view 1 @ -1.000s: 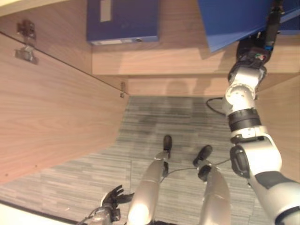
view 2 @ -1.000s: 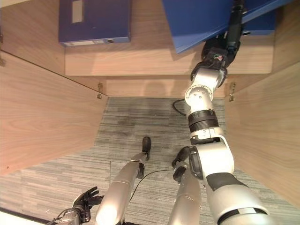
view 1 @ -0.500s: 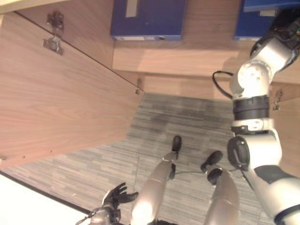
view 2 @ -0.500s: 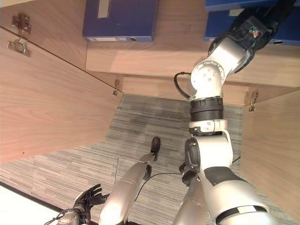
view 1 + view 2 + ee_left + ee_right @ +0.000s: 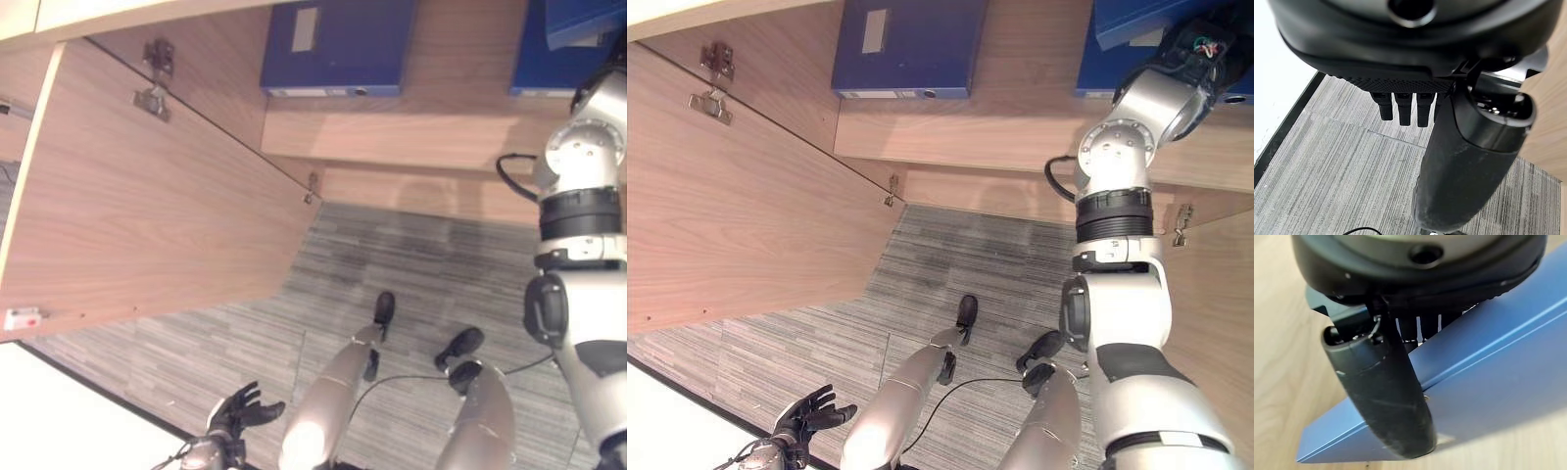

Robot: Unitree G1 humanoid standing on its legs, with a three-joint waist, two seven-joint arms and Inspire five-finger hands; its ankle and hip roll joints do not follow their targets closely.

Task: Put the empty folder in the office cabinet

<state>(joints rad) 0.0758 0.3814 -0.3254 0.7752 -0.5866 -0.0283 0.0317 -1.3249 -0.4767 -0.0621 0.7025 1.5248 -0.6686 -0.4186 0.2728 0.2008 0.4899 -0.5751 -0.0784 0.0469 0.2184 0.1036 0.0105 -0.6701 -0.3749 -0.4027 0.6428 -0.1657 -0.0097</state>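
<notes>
Blue folder [image 5: 1488, 382] pinched in right robot hand [image 5: 1386, 391] over wooden cabinet shelf [image 5: 999, 137].

1. A grey striped carpet-tile floor [image 5: 950, 255] runs between the cabinet doors and under the cabinet front.
2. A light wood-grain cabinet door [image 5: 147, 225] stands swung open on the left (two metal hinges [image 5: 154, 78] show near its top edge).
3. A light wood cabinet shelf [image 5: 999, 137] crosses the top of the eye views, with a wooden base panel below it.
4. A second wood-grain door panel [image 5: 1215, 323] stands at the right.
5. A pale, smooth floor strip with a dark border [image 5: 69, 411] lies beside the carpet at lower left.
</notes>
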